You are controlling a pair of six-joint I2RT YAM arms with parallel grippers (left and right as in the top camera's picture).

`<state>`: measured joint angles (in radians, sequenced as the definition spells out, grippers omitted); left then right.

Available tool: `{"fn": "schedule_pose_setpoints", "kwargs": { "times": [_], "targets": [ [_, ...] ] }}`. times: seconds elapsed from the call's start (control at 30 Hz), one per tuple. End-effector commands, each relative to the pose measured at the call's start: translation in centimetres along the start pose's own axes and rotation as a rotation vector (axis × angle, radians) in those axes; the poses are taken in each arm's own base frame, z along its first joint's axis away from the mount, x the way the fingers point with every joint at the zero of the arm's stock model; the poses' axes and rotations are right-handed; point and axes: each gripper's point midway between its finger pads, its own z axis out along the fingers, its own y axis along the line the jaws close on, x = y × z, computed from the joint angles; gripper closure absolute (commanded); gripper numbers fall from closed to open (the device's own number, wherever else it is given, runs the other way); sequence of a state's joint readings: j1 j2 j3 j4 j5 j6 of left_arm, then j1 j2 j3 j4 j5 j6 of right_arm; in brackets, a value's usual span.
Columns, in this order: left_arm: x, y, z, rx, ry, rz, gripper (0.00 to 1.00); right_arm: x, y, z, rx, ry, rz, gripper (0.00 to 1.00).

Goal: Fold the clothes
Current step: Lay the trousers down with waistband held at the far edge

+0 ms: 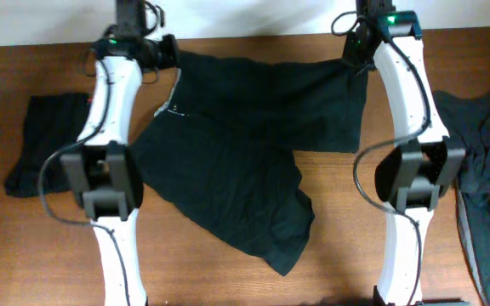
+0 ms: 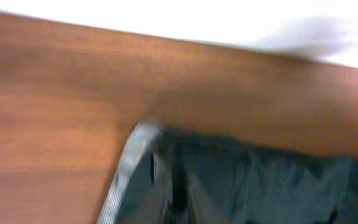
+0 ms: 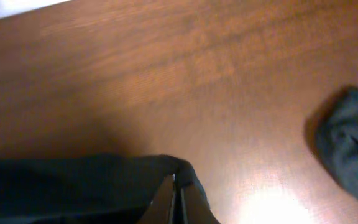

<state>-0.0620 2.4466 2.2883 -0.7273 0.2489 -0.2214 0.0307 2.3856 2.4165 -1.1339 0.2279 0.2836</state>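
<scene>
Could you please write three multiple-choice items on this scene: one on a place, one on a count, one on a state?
1. The wide black fabric shorts' pale waistband strip lies nearest: A left arm; B right arm; C near edge.
2. Fabric heaps on the brown wooden table: A one; B three; C five.
3. The shorts are: A rolled up; B spread out; C hanging off.
Key: A, strip beside that arm; B, shorts, folded dark garment left, grey fabric pile right; B, they lie wide.
</scene>
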Motion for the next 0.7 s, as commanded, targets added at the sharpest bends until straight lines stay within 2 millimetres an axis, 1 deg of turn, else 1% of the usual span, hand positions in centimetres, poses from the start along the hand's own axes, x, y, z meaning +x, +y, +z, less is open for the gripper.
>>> {"fn": "schedule_pose_setpoints", "kwargs": {
  "times": [0.0,0.03,0.07,0.1,0.13,0.17,0.2,0.23,0.27,0.33,0.4,0.43,0.47,0.5,0.53,0.57,0.6,0.67],
  "targets": [
    [1.1,0.2,3.7,0.008,-0.003,0.026,0.76,-0.8,-1.0,2.4,0.019,-0.022,0.002,0.92],
    [1.1,0.3,4.8,0.014,-0.018,0.034,0.61,-1.0,-1.1,3.2,0.020,-0.028,0.008,0.85],
    [0.9,0.3,5.4,0.019,-0.035,0.045,0.36,-1.2,-1.1,4.1,0.020,-0.034,0.014,0.69],
    [0.7,0.3,5.9,0.024,-0.052,0.068,0.22,-1.4,-1.2,4.8,0.021,-0.043,0.019,0.61],
    [0.5,0.2,6.1,0.025,-0.064,0.091,0.17,-1.6,-1.3,5.3,0.018,-0.051,0.013,0.50],
    [0.2,0.1,6.0,0.027,-0.078,0.120,0.13,-1.9,-1.4,5.5,0.016,-0.064,0.006,0.33],
    [-0.4,0.0,5.7,0.029,-0.094,0.144,0.07,-2.5,-1.4,5.5,0.013,-0.084,-0.003,0.19],
    [-1.2,-0.4,5.0,0.031,-0.111,0.167,0.05,-3.0,-1.6,5.2,0.012,-0.103,-0.007,0.04],
    [-1.9,-0.7,4.2,0.031,-0.121,0.185,0.04,-3.5,-1.7,4.7,0.006,-0.120,-0.019,0.01],
    [-3.3,-1.5,2.0,0.029,-0.137,0.215,0.04,-4.1,-2.0,2.9,-0.004,-0.132,-0.029,0.01],
    [-4.3,-2.1,-0.6,0.019,-0.139,0.222,0.04,-3.7,-2.0,1.0,-0.034,-0.104,-0.035,0.01],
    [-4.5,-2.3,-1.9,0.014,-0.132,0.219,0.06,-3.1,-2.0,0.1,-0.047,-0.076,-0.040,0.04],
    [-4.5,-2.4,-3.2,0.010,-0.115,0.212,0.11,-2.3,-2.0,-0.7,-0.060,-0.040,-0.042,0.16],
    [-4.2,-2.6,-4.2,0.007,-0.094,0.205,0.28,-1.3,-1.9,-1.4,-0.080,0.001,-0.049,0.36],
    [-3.6,-2.7,-5.2,0.002,-0.062,0.198,0.59,0.1,-1.7,-2.1,-0.110,0.058,-0.057,0.56],
    [-2.8,-2.7,-6.1,-0.003,-0.023,0.187,1.00,1.4,-1.4,-2.5,-0.135,0.114,-0.061,0.85],
    [-1.8,-2.6,-6.6,-0.009,0.021,0.169,1.00,3.0,-1.2,-2.8,-0.158,0.181,-0.066,0.96],
    [0.5,-2.4,-7.0,-0.020,0.113,0.150,1.00,5.6,-1.2,-3.2,-0.170,0.290,-0.072,0.96]
  ]
}}
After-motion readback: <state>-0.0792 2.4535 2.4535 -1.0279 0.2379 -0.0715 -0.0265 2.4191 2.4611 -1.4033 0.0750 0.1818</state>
